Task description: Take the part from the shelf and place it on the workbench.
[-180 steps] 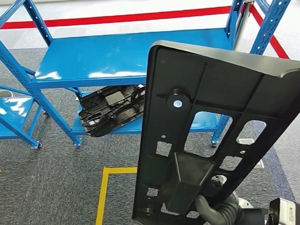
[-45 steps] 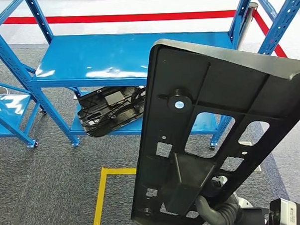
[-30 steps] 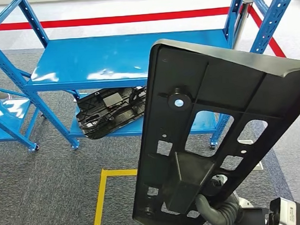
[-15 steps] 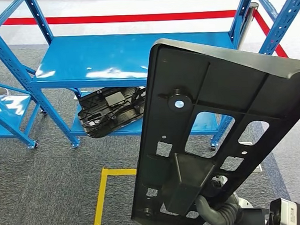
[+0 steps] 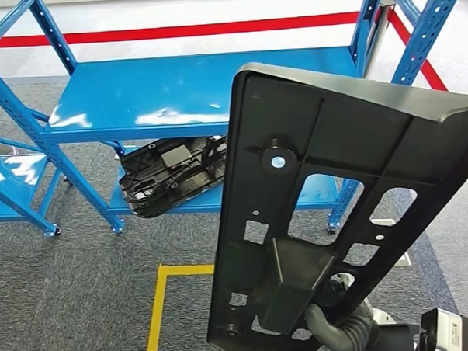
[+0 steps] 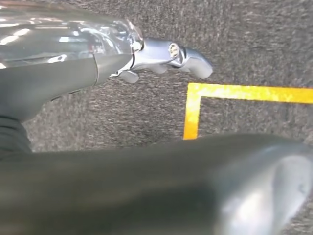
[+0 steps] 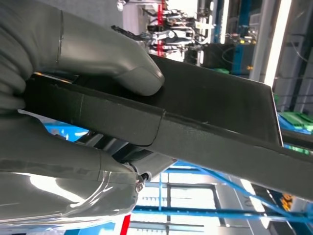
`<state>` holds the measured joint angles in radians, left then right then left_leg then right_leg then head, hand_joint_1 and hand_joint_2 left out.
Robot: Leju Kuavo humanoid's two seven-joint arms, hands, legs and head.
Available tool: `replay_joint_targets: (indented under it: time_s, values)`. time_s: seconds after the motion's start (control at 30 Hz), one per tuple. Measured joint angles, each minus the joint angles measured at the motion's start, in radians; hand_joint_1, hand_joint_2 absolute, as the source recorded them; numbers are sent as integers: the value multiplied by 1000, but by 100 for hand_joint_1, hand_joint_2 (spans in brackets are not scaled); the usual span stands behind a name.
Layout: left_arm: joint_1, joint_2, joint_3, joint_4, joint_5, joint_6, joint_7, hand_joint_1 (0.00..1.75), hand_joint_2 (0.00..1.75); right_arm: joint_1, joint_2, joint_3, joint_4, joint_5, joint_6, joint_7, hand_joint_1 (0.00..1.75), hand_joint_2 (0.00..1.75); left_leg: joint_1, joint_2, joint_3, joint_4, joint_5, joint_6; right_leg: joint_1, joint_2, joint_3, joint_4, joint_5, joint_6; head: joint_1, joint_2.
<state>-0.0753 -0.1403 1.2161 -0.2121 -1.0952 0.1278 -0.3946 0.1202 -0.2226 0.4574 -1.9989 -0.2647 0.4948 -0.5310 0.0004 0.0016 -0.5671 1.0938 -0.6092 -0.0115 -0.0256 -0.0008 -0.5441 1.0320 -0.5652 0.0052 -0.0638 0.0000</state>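
A robot's right hand (image 5: 342, 332), at five o'clock in the head view, clamps the lower edge of a large black plastic panel (image 5: 338, 194) and holds it upright, so that the panel rises toward one o'clock and blocks much of the view ahead. At the right wrist, a thick grey thumb (image 7: 110, 58) presses on one face of the panel's edge (image 7: 184, 122) while the other fingers back it from the opposite side.

The left hand (image 6: 162, 54) hangs over the grey carpet (image 6: 110, 107) with nothing in it, its fingers loosely curled and close together, near a corner of yellow floor tape (image 6: 195, 105).

Beyond the panel, at eleven o'clock, stands the blue steel shelf (image 5: 175, 89). A second black part (image 5: 172, 174) lies on its lower level, jutting over the front edge. A red line (image 5: 172, 29) runs across the floor at twelve o'clock.

The panel is off the shelf and the workbench is nowhere in sight, so the carry looks only partly done. The risks appear plain: one hand grips a long, broad piece by its lowest edge, so any sway could lever it loose or twist it in the fingers. With the panel screening the camera, its top corner could clip a blue upright (image 5: 430, 27) at two o'clock on a turn.
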Motion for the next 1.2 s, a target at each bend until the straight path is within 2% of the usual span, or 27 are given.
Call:
replay_joint_targets:
  time_s: [0.07,0.1,0.13,0.17,0.23,0.27,0.3,0.4,0.47,0.5,0.57,0.6,0.63,0.67,0.7,0.73,0.8,0.83,0.93,0.97,1.0,1.03,1.1,1.13,1.17,1.2]
  values:
    - [1,0,0,0,0,0,0,0,175,1,0,0,0,0,0,0,175,175,4,0,-60,133,-63,-10,0,-3,-1,0,-1,-4,0,0]
    - [2,0,0,0,0,0,0,0,175,1,0,0,0,0,0,0,175,175,6,0,-87,190,-80,-12,0,-3,0,0,-1,-4,0,0]
    - [3,0,0,0,0,0,0,0,175,1,0,0,0,0,0,0,175,175,6,0,-100,216,-77,-13,0,-4,0,0,-1,-4,0,0]
    - [3,0,0,0,0,0,0,0,175,1,0,0,0,0,0,0,175,175,6,0,-95,200,-53,-11,1,-3,2,0,-2,-4,0,0]
    - [3,0,0,0,0,0,0,0,175,0,0,0,0,0,0,0,175,175,4,-1,-40,74,24,-1,1,-1,7,0,-4,-3,0,0]
    - [3,0,0,0,0,0,0,0,175,0,0,0,0,0,0,0,175,175,2,-2,-12,10,52,5,2,-1,7,0,-6,-1,0,0]
    - [2,0,0,0,0,0,0,0,175,-1,0,0,0,0,0,0,175,175,-1,-3,8,-34,67,10,2,0,7,0,-6,2,0,0]
    - [2,0,0,0,0,0,0,0,175,-1,0,0,-1,0,0,0,175,175,-6,-4,16,-62,65,21,0,1,3,-1,-6,17,0,0]
    - [1,0,0,0,0,0,0,0,175,-1,0,0,-2,0,0,0,175,175,-2,-1,21,-78,66,31,2,1,-4,18,-25,26,0,0]
    - [0,0,0,0,0,0,0,0,175,-2,0,0,-2,0,0,0,175,175,1,0,24,-85,68,35,4,1,-18,52,-48,28,1,0]
    - [1,0,0,0,0,0,0,0,175,-1,-1,0,-2,0,0,0,175,175,1,2,25,-88,70,40,4,2,-72,171,-111,28,1,0]
    - [2,0,0,0,0,0,0,0,175,0,-1,0,-1,0,0,0,175,175,0,2,25,-88,70,41,4,2,-100,231,-132,30,1,0]
    - [2,0,0,0,0,0,0,0,175,2,-1,0,-1,0,0,0,175,175,-1,2,26,-87,69,41,4,2,-117,266,-134,32,1,0]
    - [1,0,0,0,0,0,0,0,175,2,-1,0,-1,0,0,0,175,175,-1,2,27,-87,68,41,4,1,-116,262,-115,34,1,0]
    - [1,0,0,0,0,0,0,0,175,2,-1,0,-1,0,0,0,175,175,-1,2,30,-87,67,40,3,1,-97,219,-80,35,1,0]
    - [1,0,0,0,0,0,0,0,175,1,-1,0,-1,0,0,0,175,175,-1,2,32,-85,64,37,3,0,-66,149,-41,36,1,0]
    - [1,-1,0,0,0,0,0,0,175,1,-1,0,0,0,0,0,175,175,-3,1,34,-80,58,29,4,0,-10,35,5,32,1,0]
    - [1,-1,0,0,0,-1,0,0,175,0,-1,0,0,0,0,0,175,175,-4,0,34,-77,56,25,6,1,2,9,7,28,1,0]
    - [1,-1,0,0,0,-1,0,0,175,0,-1,0,0,0,0,0,175,175,-4,0,32,-71,51,16,6,3,2,0,0,13,0,0]
    - [0,-1,0,0,0,-1,0,0,175,0,-1,0,0,0,0,0,175,175,-3,0,27,-59,40,11,4,3,2,-1,1,7,0,0]
    - [0,-1,0,0,0,-1,0,0,175,0,0,0,0,0,0,0,175,175,-1,0,15,-30,19,4,2,1,2,-2,1,2,0,0]
    - [0,-1,0,0,0,-1,0,0,175,0,0,0,0,0,0,0,175,175,1,0,-8,21,-12,-2,0,0,1,-2,1,-1,0,0]
    - [1,-1,0,0,0,-1,0,0,175,1,0,0,0,0,0,0,175,175,5,0,-68,152,-71,-11,1,-3,1,-2,1,-4,0,0]
    - [2,-1,0,0,0,-1,0,0,175,1,0,0,0,0,0,0,175,175,6,0,-90,198,-80,-12,1,-4,1,-2,1,-4,0,0]
    - [3,-1,0,0,0,-1,0,0,175,1,0,0,0,0,0,0,175,175,6,0,-95,208,-67,-12,1,-4,2,-2,0,-5,0,0]
    - [3,-1,0,0,0,-1,0,0,175,1,0,0,0,0,0,0,175,175,6,0,-84,178,-36,-9,2,-3,4,-2,-1,-4,0,0]
